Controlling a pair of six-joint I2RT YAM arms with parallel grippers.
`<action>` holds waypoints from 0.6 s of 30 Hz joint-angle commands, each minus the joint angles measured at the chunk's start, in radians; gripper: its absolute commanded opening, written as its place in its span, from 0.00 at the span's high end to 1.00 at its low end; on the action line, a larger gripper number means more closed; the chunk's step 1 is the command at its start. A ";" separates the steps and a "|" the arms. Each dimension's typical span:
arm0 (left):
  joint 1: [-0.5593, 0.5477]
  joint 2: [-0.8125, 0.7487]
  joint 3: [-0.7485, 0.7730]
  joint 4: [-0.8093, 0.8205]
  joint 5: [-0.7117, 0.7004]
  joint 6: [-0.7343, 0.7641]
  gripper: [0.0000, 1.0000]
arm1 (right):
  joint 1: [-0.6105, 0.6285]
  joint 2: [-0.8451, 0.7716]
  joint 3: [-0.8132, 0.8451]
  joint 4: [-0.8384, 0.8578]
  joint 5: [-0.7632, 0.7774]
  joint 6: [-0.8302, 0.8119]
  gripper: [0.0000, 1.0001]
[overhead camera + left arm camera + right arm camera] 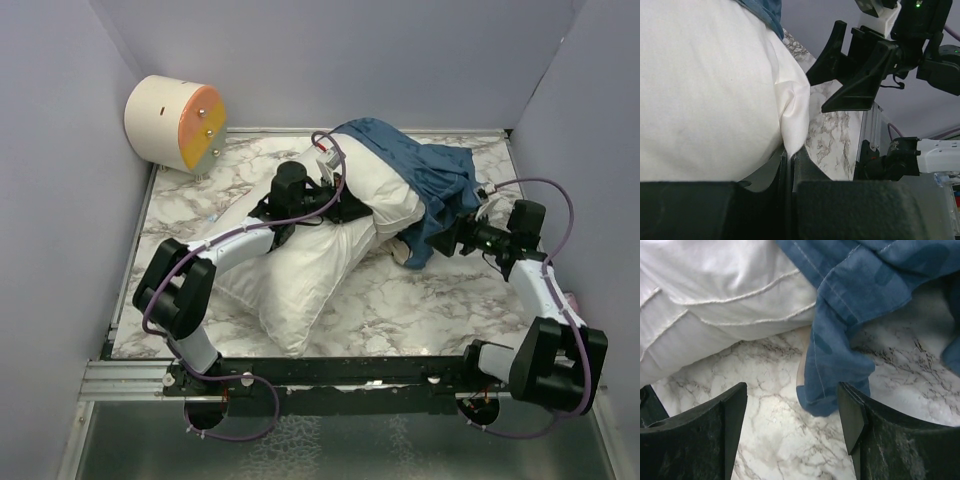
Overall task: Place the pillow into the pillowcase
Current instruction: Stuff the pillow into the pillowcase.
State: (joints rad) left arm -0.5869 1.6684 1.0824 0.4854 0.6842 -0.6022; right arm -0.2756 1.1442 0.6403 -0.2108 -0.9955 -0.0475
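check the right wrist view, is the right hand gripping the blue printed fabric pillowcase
No, the right hand is open, its fingers apart over bare marble, with the blue printed fabric pillowcase hanging just beyond them, ungripped.

My left arm reaches forward across the table, its left gripper (790, 157) clamped tight with the fingers pressed together. My right arm bends in from the right, its right gripper (792, 415) spread wide, holding nothing.
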 commanded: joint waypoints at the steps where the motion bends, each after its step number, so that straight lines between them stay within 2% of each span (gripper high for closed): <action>1: 0.007 0.014 0.041 0.104 -0.026 -0.080 1.00 | 0.048 0.136 0.029 0.254 0.120 0.151 0.29; 4: 0.008 0.012 0.057 0.111 -0.028 -0.098 1.00 | 0.098 0.284 0.107 0.245 0.135 0.177 0.34; 5: 0.007 0.010 0.061 0.115 -0.031 -0.103 1.00 | 0.122 0.325 0.126 0.220 0.136 0.171 0.43; 6: 0.008 0.010 0.067 0.117 -0.035 -0.108 1.00 | 0.144 0.354 0.143 0.195 0.131 0.162 0.59; 7: 0.008 0.008 0.074 0.117 -0.042 -0.111 1.00 | 0.164 0.373 0.157 0.162 0.111 0.143 0.84; 8: 0.009 0.008 0.081 0.117 -0.052 -0.110 1.00 | 0.178 0.377 0.171 0.127 0.085 0.124 0.95; 9: 0.009 0.008 0.092 0.116 -0.060 -0.111 1.00 | 0.184 0.368 0.182 0.100 0.049 0.108 0.99; 14: 0.008 0.022 0.184 0.063 -0.153 -0.089 1.00 | 0.209 0.170 0.314 -0.072 -0.261 -0.043 0.99; 18: 0.009 0.055 0.256 0.041 -0.271 -0.081 1.00 | 0.229 0.045 0.498 -0.030 -0.407 0.059 0.99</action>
State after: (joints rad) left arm -0.5835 1.7065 1.2301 0.4362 0.5877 -0.6678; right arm -0.0772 1.3495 0.9371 -0.2359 -1.0821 -0.0257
